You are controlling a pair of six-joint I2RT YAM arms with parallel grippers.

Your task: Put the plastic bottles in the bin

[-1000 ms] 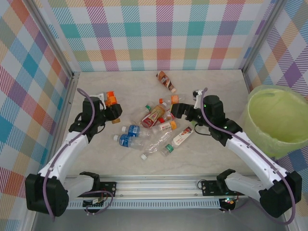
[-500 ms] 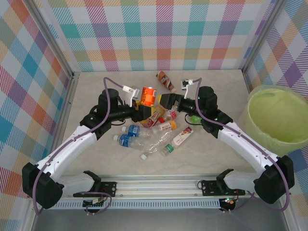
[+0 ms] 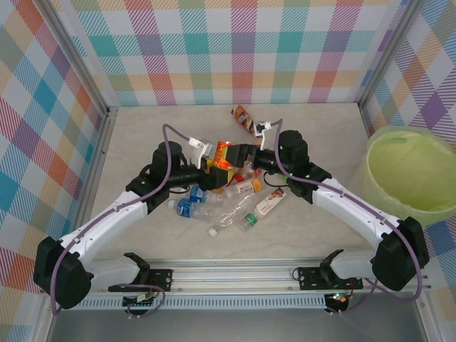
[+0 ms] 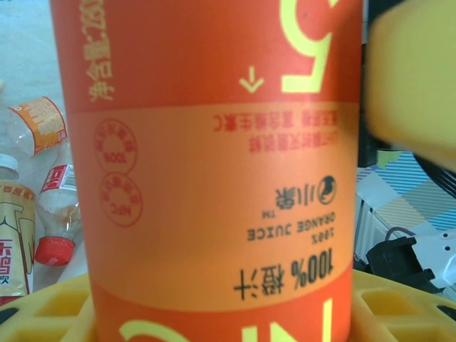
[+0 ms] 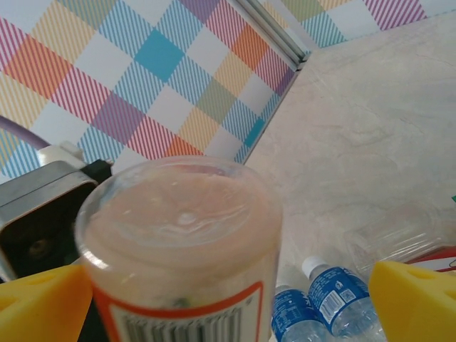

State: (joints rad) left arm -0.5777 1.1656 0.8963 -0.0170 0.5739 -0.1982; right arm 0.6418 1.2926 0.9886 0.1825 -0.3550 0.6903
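An orange-labelled juice bottle [image 3: 224,156] is held above the pile at the table's middle, with my left gripper [image 3: 214,165] shut on it. In the left wrist view the bottle's label [image 4: 206,171] spans the frame between my yellow fingers [image 4: 50,313]. My right gripper [image 3: 239,155] stands open around the bottle's base [image 5: 182,235]; its left finger is close to the bottle and a gap shows beside its right finger [image 5: 413,299]. Several more bottles [image 3: 231,206] lie below. The pale yellow-green bin [image 3: 377,187] stands at the far right.
A brown bottle [image 3: 245,119] lies alone near the back wall. Two blue-labelled bottles [image 3: 189,201] lie at the pile's left edge. Checked walls close off the table on three sides, and bare tabletop [image 3: 313,228] separates the pile from the bin.
My left arm has carried the orange bottle from the left side to the centre. My right gripper has swung left to meet it and now brackets the bottle's base.
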